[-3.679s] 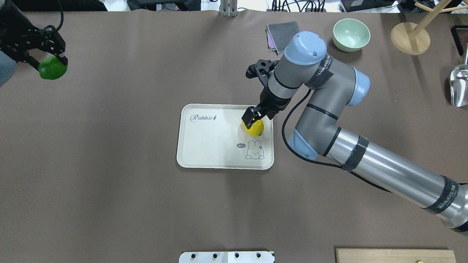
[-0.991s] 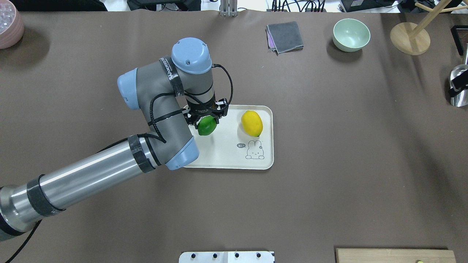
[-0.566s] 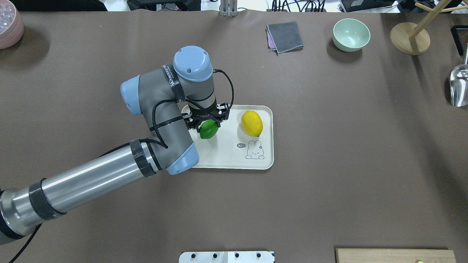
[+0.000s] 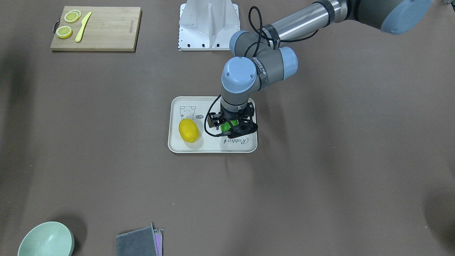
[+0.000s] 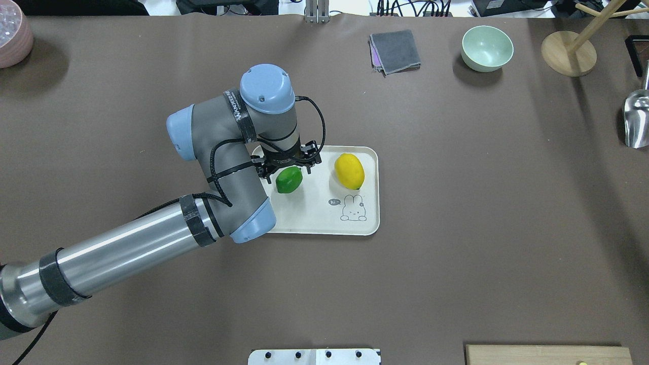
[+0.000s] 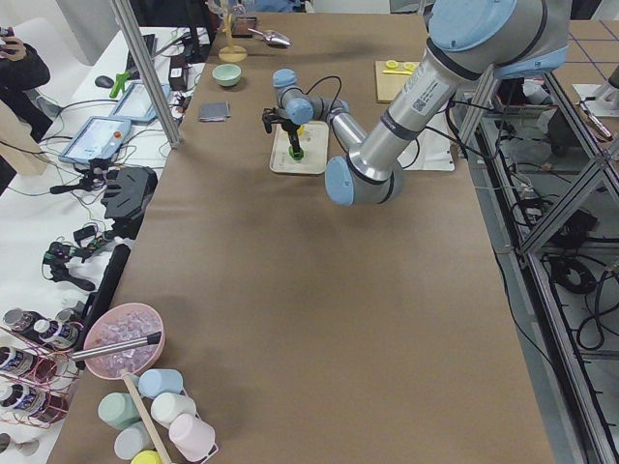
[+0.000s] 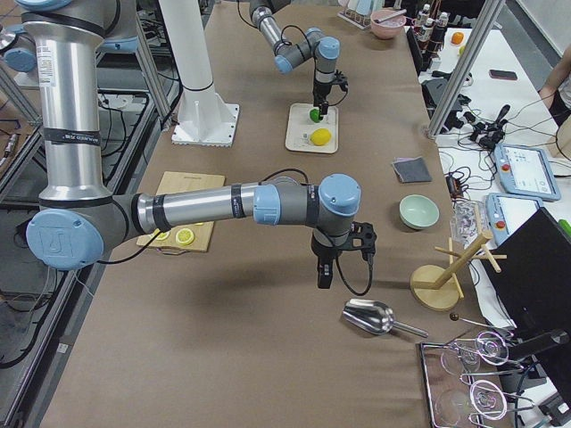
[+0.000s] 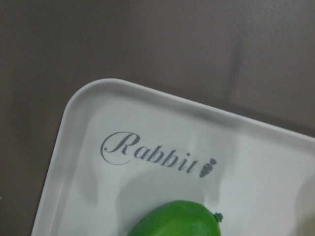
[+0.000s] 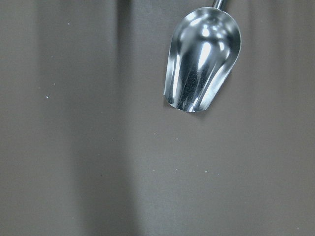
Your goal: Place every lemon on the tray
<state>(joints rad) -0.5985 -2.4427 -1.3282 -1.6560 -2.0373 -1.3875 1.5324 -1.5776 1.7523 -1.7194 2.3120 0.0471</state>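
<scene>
The off-white tray point(image 5: 314, 218) lies mid-table, also in the front view point(image 4: 213, 145). The yellow lemon point(image 5: 350, 171) lies on its right part, free of any gripper. The green lemon point(image 5: 289, 179) lies on its left part, below the "Rabbit" lettering, and shows at the bottom of the left wrist view point(image 8: 177, 219). My left gripper point(image 5: 289, 168) hovers just above the green lemon with its jaws spread; it looks open. My right gripper point(image 7: 323, 278) shows only in the right side view, near the metal scoop point(image 9: 202, 59); it is open.
A mint bowl point(image 5: 487, 48), a folded grey cloth point(image 5: 395, 50) and a wooden stand point(image 5: 568, 53) are at the far right. A pink bowl point(image 5: 12, 38) is at the far left. A cutting board point(image 4: 96, 28) with lemon slices lies near the robot's base.
The left arm brought the green lemon onto the tray, set it down and let go. The right arm left the yellow lemon on the tray and pulled back to the right.
</scene>
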